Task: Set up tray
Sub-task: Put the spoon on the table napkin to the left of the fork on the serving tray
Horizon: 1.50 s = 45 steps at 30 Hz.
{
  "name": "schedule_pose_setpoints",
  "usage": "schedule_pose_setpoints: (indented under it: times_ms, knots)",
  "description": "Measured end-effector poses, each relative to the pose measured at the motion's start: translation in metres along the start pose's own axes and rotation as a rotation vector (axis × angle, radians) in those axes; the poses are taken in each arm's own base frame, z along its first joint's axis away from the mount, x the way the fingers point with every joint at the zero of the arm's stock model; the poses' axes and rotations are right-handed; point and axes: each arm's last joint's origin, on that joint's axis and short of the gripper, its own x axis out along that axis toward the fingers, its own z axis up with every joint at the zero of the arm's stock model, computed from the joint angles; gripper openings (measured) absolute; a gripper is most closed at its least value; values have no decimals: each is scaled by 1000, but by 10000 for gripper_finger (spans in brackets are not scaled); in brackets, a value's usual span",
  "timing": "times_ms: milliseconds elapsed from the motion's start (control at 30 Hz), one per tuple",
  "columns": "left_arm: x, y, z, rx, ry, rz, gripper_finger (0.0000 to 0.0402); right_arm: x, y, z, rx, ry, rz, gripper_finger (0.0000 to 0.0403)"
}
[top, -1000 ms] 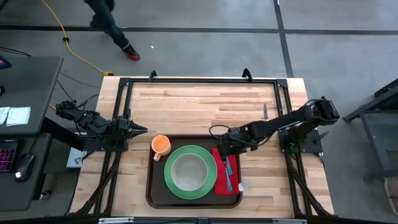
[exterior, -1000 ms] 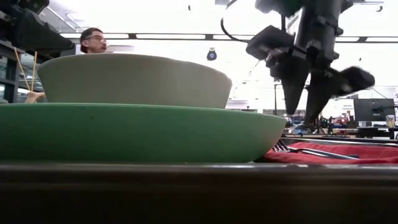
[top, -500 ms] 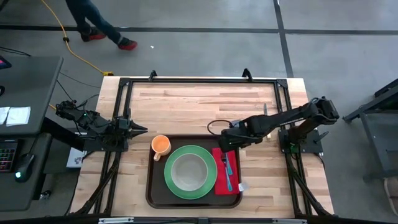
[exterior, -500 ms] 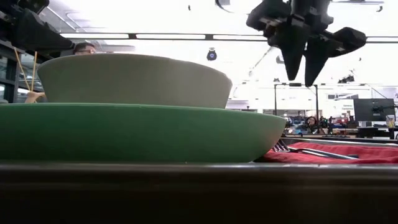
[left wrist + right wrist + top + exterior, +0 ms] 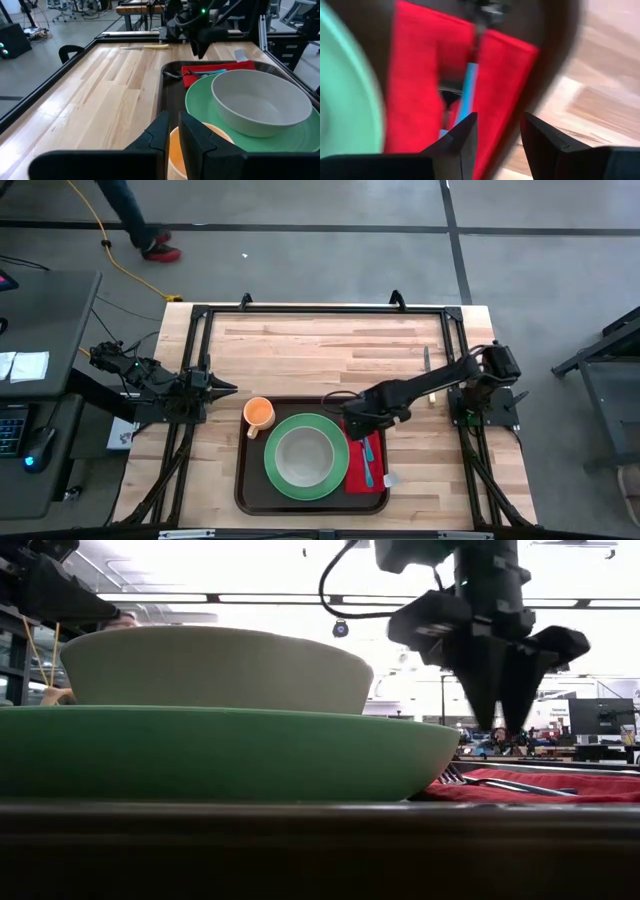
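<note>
My right claw [image 5: 357,423] is hanging over the red napkin [image 5: 360,463] near the tray [image 5: 243,485]'s right edge, fingers a bit apart, gripping nothing. Tray's at the desk [image 5: 320,345]'s front edge. Left claw [image 5: 228,388] parked at the left edge, nearly closed, empty.

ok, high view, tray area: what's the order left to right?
Left gripper at the table's left edge → orange cup → green plate with the bowl on it → red napkin carrying the blue-handled utensils, right gripper above its far end → knife on the bare wood.
</note>
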Motion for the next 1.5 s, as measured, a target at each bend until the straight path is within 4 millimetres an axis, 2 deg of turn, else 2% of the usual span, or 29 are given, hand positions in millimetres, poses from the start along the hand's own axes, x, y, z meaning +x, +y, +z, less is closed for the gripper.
schedule_pose_setpoints:
  times_ms: [267,1000,1233,1333,1500]
  knots:
    - [0,0,0,-3,-1,0,69,7,6,5,-17,-14,26,126]
    - [0,0,0,-25,0,1,69,1,-4,64,33,-161,47,126]
    - [0,0,0,-24,0,1,69,1,-5,66,29,-150,53,126]
    - [0,0,0,-24,0,1,69,8,-4,68,30,-135,35,126]
    - [0,0,0,-24,0,1,69,35,2,69,21,-71,-3,126]
